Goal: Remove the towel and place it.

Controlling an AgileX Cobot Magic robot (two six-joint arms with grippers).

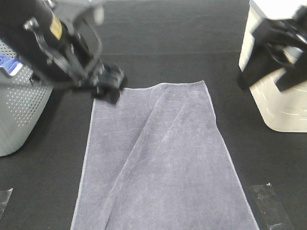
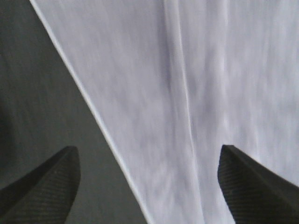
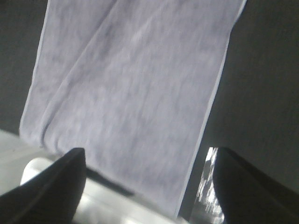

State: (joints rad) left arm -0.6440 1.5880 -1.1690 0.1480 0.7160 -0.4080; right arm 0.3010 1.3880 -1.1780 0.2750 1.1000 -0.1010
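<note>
The towel (image 1: pixel 163 163) is a long slate-grey rectangle with a slight purple cast. It lies flat on the middle of the black counter (image 1: pixel 168 48), one short end toward the far side and the rest running toward the near edge, out of the high view. A thin pale stitched hem outlines it, and a soft diagonal crease crosses it from the far end toward the near left.

The high view shows the surroundings. A grey perforated basket (image 1: pixel 19 110) stands at the left edge with a bright blue cloth (image 1: pixel 7 62) at its rim, a smooth cream bin (image 1: pixel 283 105) stands at the right edge, and a clear strip of tape (image 1: pixel 268 201) is stuck near the near right corner.

The left end effector (image 1: pixel 109 85) is at the towel's far left corner. Its wrist view, blurred, shows two dark ribbed fingers (image 2: pixel 46 186) spread wide, the hem and crease between them and nothing pinched.

The right end effector (image 3: pixel 148 158) is above the towel's right side, also spread and holding nothing. Its wrist view shows the looped terry nap, the glossy tape and a pale shiny surface below.
</note>
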